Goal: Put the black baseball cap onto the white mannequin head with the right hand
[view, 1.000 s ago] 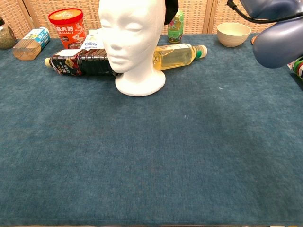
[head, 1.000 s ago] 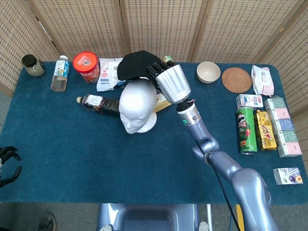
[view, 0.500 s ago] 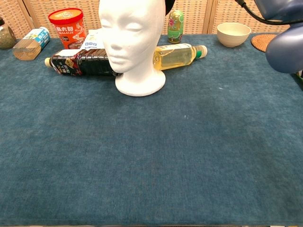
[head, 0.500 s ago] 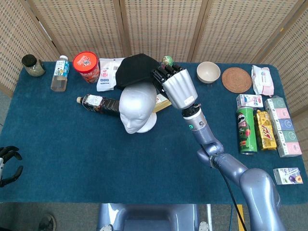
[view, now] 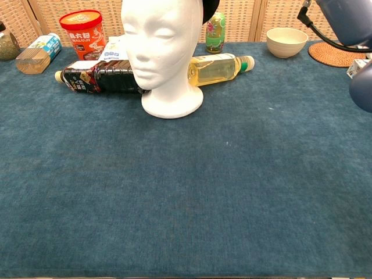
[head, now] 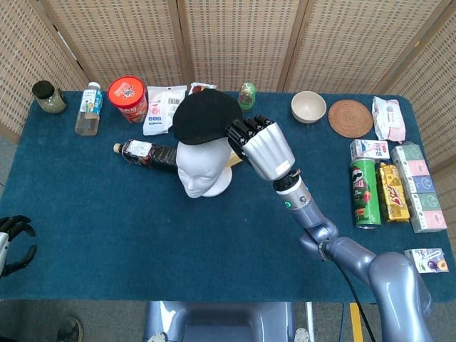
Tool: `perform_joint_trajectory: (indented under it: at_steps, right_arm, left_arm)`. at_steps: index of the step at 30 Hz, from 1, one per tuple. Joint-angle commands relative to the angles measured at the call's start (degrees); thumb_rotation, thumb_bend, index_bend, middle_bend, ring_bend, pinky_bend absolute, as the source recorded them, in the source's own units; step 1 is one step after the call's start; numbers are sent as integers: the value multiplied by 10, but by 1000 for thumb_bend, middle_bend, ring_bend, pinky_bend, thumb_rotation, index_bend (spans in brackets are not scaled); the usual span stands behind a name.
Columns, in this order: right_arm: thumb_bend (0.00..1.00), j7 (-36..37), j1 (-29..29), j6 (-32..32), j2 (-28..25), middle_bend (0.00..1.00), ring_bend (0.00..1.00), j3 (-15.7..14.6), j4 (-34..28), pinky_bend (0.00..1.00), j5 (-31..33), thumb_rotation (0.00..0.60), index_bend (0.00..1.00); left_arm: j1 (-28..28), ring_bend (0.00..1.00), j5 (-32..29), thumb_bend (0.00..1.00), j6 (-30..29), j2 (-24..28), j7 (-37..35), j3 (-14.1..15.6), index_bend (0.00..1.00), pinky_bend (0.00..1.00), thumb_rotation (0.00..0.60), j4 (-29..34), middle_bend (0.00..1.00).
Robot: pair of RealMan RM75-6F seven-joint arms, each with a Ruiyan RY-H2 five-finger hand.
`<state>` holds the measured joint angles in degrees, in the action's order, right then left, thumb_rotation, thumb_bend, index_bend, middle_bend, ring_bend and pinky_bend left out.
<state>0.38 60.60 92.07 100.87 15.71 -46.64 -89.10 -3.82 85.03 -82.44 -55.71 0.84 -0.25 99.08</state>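
Now the black baseball cap sits over the crown and back of the white mannequin head, which stands upright on the blue table with its face toward the robot. Right hand is at the cap's right edge, dark fingertips curled against the cap; whether they pinch the fabric or only touch it cannot be told. Left hand hangs off the near-left table edge, fingers loosely curled, holding nothing. Behind the mannequin head lie a dark bottle and a yellow bottle.

Bright, even light; sharp frames.
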Motion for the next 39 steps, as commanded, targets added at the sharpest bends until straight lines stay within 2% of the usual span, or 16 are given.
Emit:
perform_joint_trajectory:
  at_steps: [1, 8, 25, 39]
  right_arm:
    - [715, -11, -12, 9, -6, 635, 683, -10, -21, 736, -12, 600, 768]
    - [714, -33, -30, 17, -16, 635, 683, -28, -67, 738, -33, 600, 768]
    - [714, -83, -57, 18, -44, 637, 683, -35, -171, 735, -68, 600, 768]
    - [706, -101, -55, -21, -44, 636, 677, -37, -182, 730, -85, 600, 768]
  left_arm:
    - [-1, 259, 0, 339, 1, 0, 1, 0, 455, 335, 600, 1, 313]
    - [-3, 259, 1, 339, 4, -3, 2, 1, 455, 335, 600, 0, 314]
    - [-3, 259, -3, 340, 8, -8, 0, 2, 455, 335, 600, -5, 313]
    - [-1, 259, -8, 339, 11, -9, -5, 4, 455, 335, 600, -10, 313]
